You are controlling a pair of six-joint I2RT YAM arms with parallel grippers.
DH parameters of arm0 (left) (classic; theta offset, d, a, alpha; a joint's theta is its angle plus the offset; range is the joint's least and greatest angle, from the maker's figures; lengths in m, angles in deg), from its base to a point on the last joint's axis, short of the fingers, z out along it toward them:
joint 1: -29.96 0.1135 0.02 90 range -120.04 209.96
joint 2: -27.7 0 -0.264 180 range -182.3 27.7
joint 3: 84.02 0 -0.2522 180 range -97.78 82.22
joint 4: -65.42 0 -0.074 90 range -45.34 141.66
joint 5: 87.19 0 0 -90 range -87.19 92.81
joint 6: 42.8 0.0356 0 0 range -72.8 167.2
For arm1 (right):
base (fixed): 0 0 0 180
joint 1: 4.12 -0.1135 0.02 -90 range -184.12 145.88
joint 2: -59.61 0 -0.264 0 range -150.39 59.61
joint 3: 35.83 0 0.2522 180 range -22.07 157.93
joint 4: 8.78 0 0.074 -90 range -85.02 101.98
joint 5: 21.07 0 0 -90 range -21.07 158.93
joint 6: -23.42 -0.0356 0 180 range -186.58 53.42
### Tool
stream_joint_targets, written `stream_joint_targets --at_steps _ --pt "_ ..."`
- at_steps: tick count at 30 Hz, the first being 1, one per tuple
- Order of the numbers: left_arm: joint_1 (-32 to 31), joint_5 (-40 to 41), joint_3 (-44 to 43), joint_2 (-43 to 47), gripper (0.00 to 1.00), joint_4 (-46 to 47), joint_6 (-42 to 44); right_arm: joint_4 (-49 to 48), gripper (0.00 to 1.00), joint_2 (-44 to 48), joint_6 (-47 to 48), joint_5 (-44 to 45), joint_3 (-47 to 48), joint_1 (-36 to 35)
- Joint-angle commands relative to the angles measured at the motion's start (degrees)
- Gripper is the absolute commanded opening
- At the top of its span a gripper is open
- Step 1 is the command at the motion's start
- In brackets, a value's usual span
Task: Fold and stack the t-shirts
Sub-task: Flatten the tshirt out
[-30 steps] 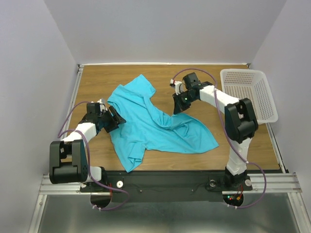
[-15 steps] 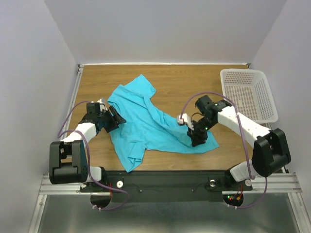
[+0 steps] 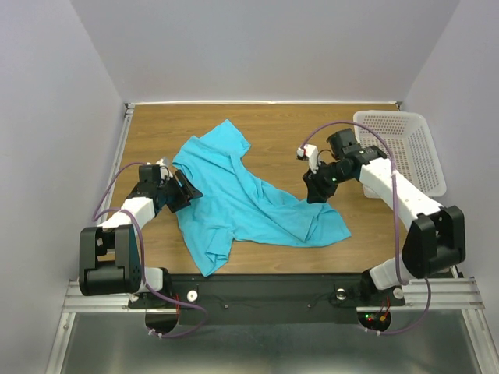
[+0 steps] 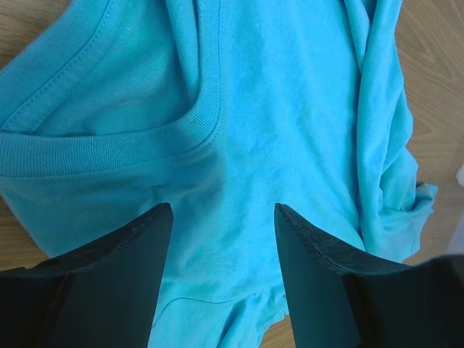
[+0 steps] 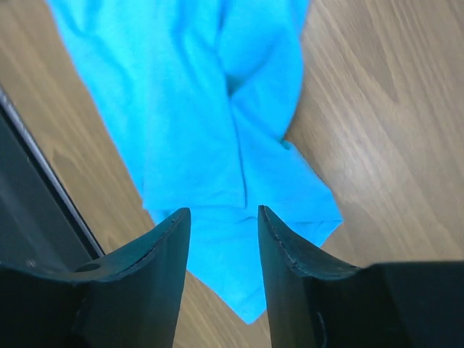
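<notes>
2-layer grab risk: the t-shirt (image 3: 234,199) is rumpled, with a twisted ridge (image 5: 233,87) running through its right part. A pinch there would likely catch 2 layers and lift a bunch, not a clean edge.
Collar-side risk: the left gripper (image 4: 221,239) sits over plain cloth just below the ribbed collar (image 4: 145,138). A grab there would take mid-panel fabric, so any fold drawn from it could come out skewed.
Edge risk: the shirt's near sleeve (image 3: 207,265) reaches the table's (image 3: 288,132) near edge. A pull toward the arm bases could slide it off.
T-shirt place: flat on the wooden table, centre-left, lying diagonally, unfolded and well apart from the basket (image 3: 390,115).
Left gripper state: released, fingers spread with only cloth showing beneath the gap. I cannot tell whether they touch it.
Right gripper state: the right gripper (image 5: 223,239) is also released, holds nothing, and hangs above the shirt's right part.
Count, shirts: 1 in view, so nothing is stacked yet.
Count, baskets: 1, white mesh, at the right.
Count, arms and grippers: 2 and 2.
</notes>
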Motion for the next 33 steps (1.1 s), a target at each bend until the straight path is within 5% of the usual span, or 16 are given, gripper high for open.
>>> stream_joint_targets --at_steps 1,23,33 --pt "-0.2 -0.8 -2.0 2.0 0.69 0.2 1.1 -6.3 0.46 -3.5 -13.4 1.2 -3.1 0.9" --pt "-0.3 -1.3 -2.0 1.8 0.69 0.2 1.2 -12.6 0.46 -10.4 -16.9 4.6 -9.2 0.1" --pt "-0.2 -1.2 -2.0 1.4 0.69 0.2 1.0 -11.8 0.35 -9.6 -16.3 3.4 -10.2 -1.3"
